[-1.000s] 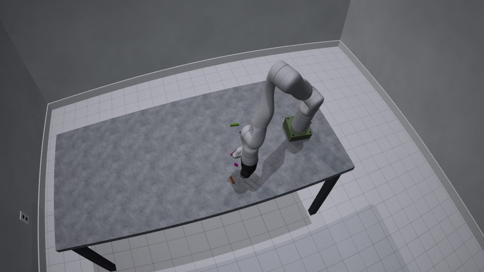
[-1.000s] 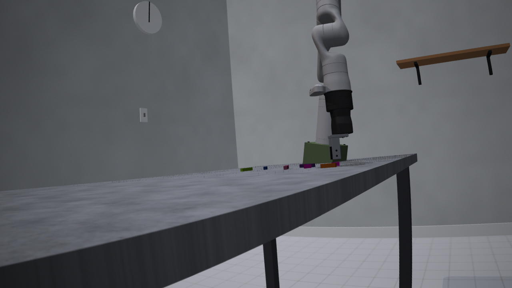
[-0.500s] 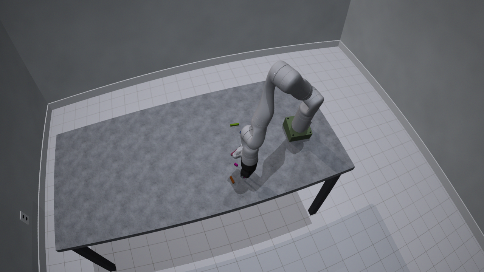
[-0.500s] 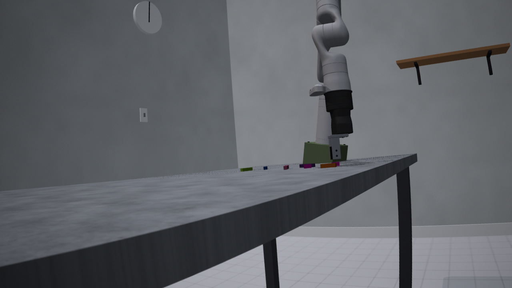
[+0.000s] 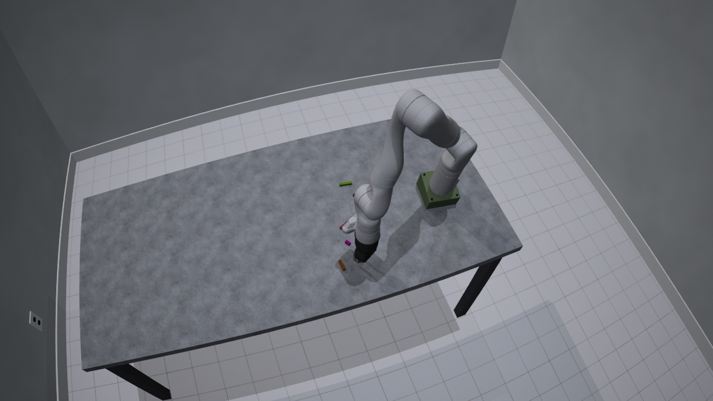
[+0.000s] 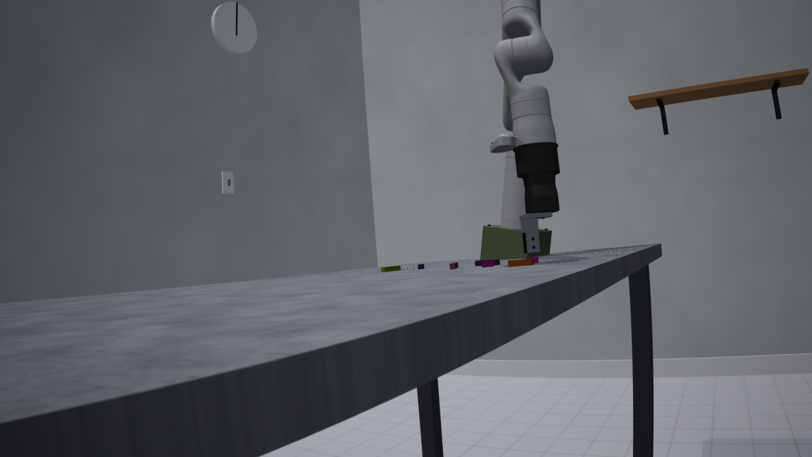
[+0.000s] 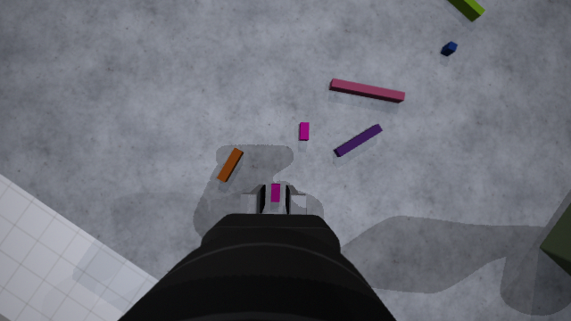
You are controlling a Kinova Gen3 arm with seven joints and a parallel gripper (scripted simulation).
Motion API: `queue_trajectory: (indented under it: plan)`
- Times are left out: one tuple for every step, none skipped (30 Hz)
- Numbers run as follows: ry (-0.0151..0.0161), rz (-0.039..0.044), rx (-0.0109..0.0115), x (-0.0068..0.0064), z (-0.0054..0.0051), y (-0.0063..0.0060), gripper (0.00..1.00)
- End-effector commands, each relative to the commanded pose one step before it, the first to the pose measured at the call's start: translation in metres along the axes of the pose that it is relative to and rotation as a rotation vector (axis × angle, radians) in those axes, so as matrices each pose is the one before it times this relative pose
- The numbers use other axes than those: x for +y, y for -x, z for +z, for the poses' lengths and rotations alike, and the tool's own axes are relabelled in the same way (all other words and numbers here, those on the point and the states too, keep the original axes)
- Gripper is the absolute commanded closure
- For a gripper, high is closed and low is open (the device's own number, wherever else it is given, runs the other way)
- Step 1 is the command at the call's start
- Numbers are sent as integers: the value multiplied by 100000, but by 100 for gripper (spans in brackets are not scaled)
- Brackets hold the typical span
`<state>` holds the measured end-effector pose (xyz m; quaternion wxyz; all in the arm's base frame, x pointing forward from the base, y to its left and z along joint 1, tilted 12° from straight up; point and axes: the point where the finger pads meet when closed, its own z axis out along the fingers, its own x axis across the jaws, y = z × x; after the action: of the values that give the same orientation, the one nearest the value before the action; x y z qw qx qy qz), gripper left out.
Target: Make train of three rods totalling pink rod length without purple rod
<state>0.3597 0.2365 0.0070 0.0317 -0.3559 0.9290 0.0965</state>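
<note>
In the wrist view, open bench (image 5: 199,249) (image 6: 283,324) (image 7: 134,89) stretches across the upper left. An orange rod (image 5: 342,264) (image 6: 519,262) (image 7: 230,165) obstructs passage at centre left; a purple rod (image 6: 478,263) (image 7: 358,140) blocks part of the way right of centre.

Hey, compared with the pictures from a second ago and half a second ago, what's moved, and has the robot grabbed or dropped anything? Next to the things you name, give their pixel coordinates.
Nothing has visibly moved, and nothing was grabbed or let go. The arm (image 5: 387,159) (image 6: 531,116), the lime rod (image 5: 345,184) (image 6: 390,269) (image 7: 467,10) and the orange rod (image 5: 342,264) (image 6: 519,263) (image 7: 230,165) look the same. There's no earlier wrist view, so a slight change in the fingers (image 6: 531,233) could be missed.
</note>
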Motion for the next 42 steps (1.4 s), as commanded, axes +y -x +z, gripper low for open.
queue_trajectory:
  plan:
    - [66,802,-419,-78,-24,174,46]
    - [0,0,0,0,0,0,46]
    - [0,0,0,0,0,0,46]
    - [0,0,0,0,0,0,46]
    - [0,0,0,0,0,0,46]
    - [0,0,0,0,0,0,46]
    - [0,0,0,0,0,0,46]
    - [0,0,0,0,0,0,46]
    - [0,0,0,0,0,0,46]
    - [0,0,0,0,0,0,46]
    - [0,0,0,0,0,0,46]
    - [0,0,0,0,0,0,46]
    - [0,0,0,0,0,0,46]
    - [0,0,0,0,0,0,46]
    - [0,0,0,0,0,0,46]
    - [0,0,0,0,0,0,46]
    - [0,0,0,0,0,0,46]
    - [0,0,0,0,0,0,46]
    - [0,0,0,0,0,0,46]
    - [0,0,0,0,0,0,46]
    - [0,0,0,0,0,0,46]
    - [0,0,0,0,0,0,46]
    - [0,0,0,0,0,0,46]
    - [0,0,0,0,0,0,46]
    - [0,0,0,0,0,0,46]
    - [0,0,0,0,0,0,46]
    - [0,0,0,0,0,0,46]
    - [0,0,0,0,0,0,46]
    - [-1,0,-2,0,1,1,46]
    - [-7,2,-11,-3,7,4,46]
    - [-17,4,-30,-7,17,10,46]
    - [-32,6,-59,-13,30,19,46]
    - [-51,8,-96,-20,43,31,46]
    - [-72,10,-140,-27,56,45,46]
    - [-42,11,-68,-18,69,20,46]
    - [3,3,18,0,64,-8,46]
    - [0,1,8,0,70,-5,46]
    - [0,0,0,0,0,0,46]
    - [0,0,0,0,0,0,46]
    - [83,-1,196,29,78,-68,46]
    - [-84,3,-178,-28,89,56,46]
    - [-1,0,6,0,95,-4,46]
